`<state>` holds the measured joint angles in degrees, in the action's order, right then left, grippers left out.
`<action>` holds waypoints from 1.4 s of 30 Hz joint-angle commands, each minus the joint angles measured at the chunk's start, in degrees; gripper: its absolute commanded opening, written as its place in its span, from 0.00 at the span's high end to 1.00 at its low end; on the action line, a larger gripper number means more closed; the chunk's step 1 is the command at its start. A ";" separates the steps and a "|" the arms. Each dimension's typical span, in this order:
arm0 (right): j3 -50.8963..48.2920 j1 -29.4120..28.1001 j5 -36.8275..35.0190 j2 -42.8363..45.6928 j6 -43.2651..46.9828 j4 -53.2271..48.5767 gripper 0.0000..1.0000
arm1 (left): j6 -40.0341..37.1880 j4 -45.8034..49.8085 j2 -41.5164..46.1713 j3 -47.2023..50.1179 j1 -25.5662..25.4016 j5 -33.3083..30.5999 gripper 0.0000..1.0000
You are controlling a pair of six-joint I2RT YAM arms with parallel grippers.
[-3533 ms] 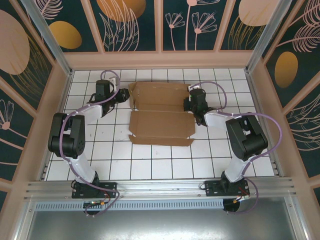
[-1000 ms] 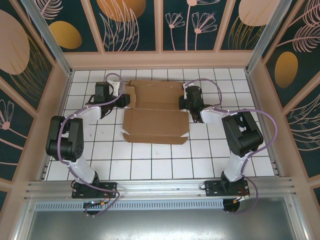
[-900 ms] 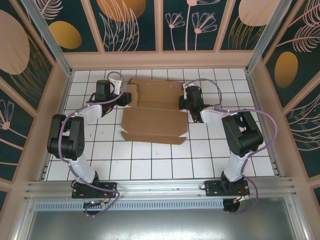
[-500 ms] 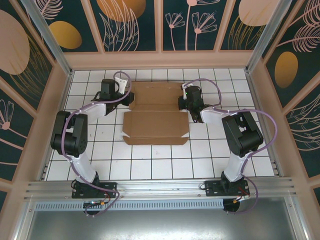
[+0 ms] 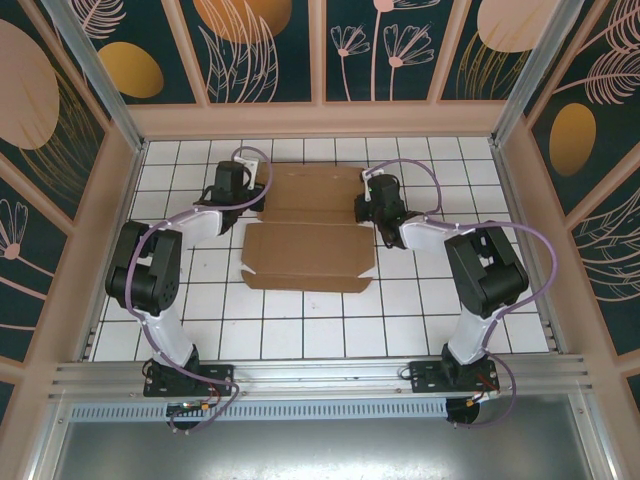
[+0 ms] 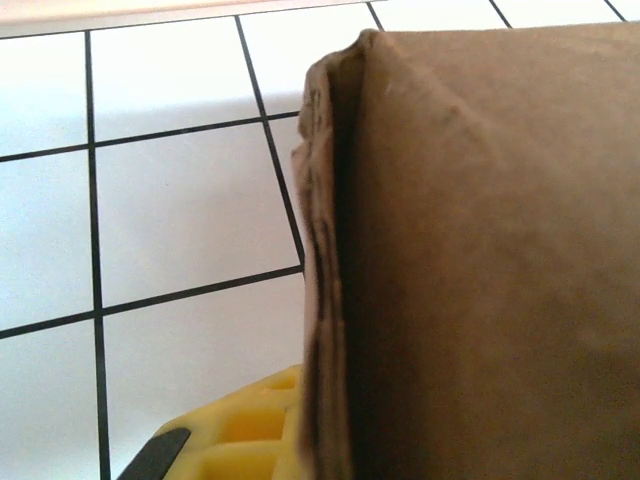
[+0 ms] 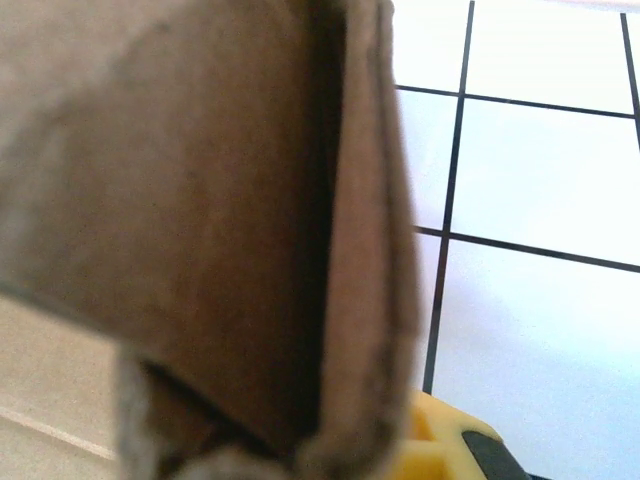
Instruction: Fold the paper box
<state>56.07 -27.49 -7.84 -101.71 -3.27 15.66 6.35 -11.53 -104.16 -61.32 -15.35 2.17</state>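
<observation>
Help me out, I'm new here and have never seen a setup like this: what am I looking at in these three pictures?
These are two robot arms, a left arm and a right arm, bolted at the near edge of a white tiled table. The wide picture is taken from above and behind them. The two close-ups come from cameras on their wrists. On the table lies the paper box, brown cardboard with creases and flaps. The left gripper and right gripper are each shut on one end of it. Up close, the cardboard looms large above a yellow finger pad.
</observation>
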 commanded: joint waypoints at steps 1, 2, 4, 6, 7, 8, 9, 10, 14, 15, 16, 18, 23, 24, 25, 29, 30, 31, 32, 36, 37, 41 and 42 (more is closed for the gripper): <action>-1.44 -0.50 -4.34 1.62 -4.30 -6.58 1.00 | 5.52 0.46 1.05 2.20 0.48 -8.75 1.00; -1.00 -0.84 -5.54 1.63 -4.99 -7.27 1.00 | 6.01 0.62 1.20 2.42 0.11 -9.92 1.00; -0.14 -1.94 -8.90 1.46 -5.67 -8.53 1.00 | 6.54 1.02 1.19 2.51 -0.58 -11.88 1.00; 0.90 -3.37 -13.46 1.12 -6.60 -10.03 1.00 | 7.62 1.47 1.19 2.41 -1.09 -13.82 1.00; 1.48 -3.54 -15.07 0.94 -7.30 -10.71 1.00 | 8.15 1.51 1.26 2.35 -1.20 -14.03 1.00; 2.29 -4.07 -17.05 0.58 -8.51 -11.80 1.00 | 8.68 1.58 1.26 2.21 -1.31 -14.38 1.00; 3.28 -4.89 -18.82 0.08 -9.84 -13.04 1.00 | 9.02 1.66 1.27 2.09 -1.52 -14.71 1.00; 3.97 -5.05 -19.59 -0.43 -10.77 -13.98 1.00 | 9.00 1.62 1.23 2.00 -1.64 -14.76 1.00; 5.13 -5.30 -20.00 -1.10 -12.42 -15.29 1.00 | 8.15 2.65 0.80 1.59 -2.05 -14.81 1.00; 4.93 -5.25 -20.27 -0.94 -12.46 -15.30 1.00 | 7.92 2.58 1.13 1.95 -2.06 -14.98 1.00; 4.84 -5.22 -20.24 -0.78 -12.31 -15.13 1.00 | 7.89 2.32 1.44 2.52 -2.10 -14.90 1.00; 4.04 -4.93 -17.59 -0.29 -10.68 -13.58 1.00 | 7.51 1.82 1.77 3.21 -2.05 -13.16 1.00; 2.03 -4.68 -13.85 0.87 -6.94 -10.84 1.00 | 8.61 0.66 2.39 5.12 -2.09 -5.62 0.80; 1.73 -4.45 -13.22 0.95 -6.52 -10.63 1.00 | 9.17 -0.39 3.01 6.68 -2.04 -4.69 0.76; 1.51 -4.25 -12.31 1.15 -6.13 -10.34 1.00 | 9.58 -1.65 3.64 8.09 -2.01 -3.66 0.74; 0.82 -4.16 -11.61 1.45 -5.25 -10.34 1.00 | 9.97 -3.04 4.29 10.17 -2.02 -3.26 0.72; 0.71 -4.16 -11.55 1.53 -5.07 -10.37 1.00 | 9.92 -3.06 4.41 10.28 -1.97 -3.80 0.72; 0.63 -4.16 -11.47 1.72 -5.08 -10.38 1.00 | 10.00 -3.04 4.48 10.44 -2.03 -4.46 0.73; 0.46 -4.16 -11.22 1.83 -5.02 -10.39 1.00 | 10.11 -3.18 4.57 10.56 -1.96 -4.92 0.74; 0.32 -4.16 -10.17 2.03 -5.17 -10.67 1.00 | 10.57 -3.74 4.67 9.79 -2.03 -5.38 0.75; 0.31 -4.16 -10.10 2.00 -5.20 -10.78 1.00 | 10.79 -3.85 4.67 9.56 -1.97 -5.80 0.75; 0.35 -4.43 -10.14 2.27 -5.46 -11.16 1.00 | 11.49 -4.00 4.11 8.20 -1.98 -6.91 0.81; 0.54 -4.63 -10.46 2.25 -5.60 -11.34 1.00 | 11.84 -4.11 3.88 8.06 -1.96 -7.21 0.85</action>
<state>57.93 -32.21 -18.33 -100.60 -9.30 7.68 16.99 -15.00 -100.47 -51.90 -17.76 -2.42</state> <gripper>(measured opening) 0.070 0.182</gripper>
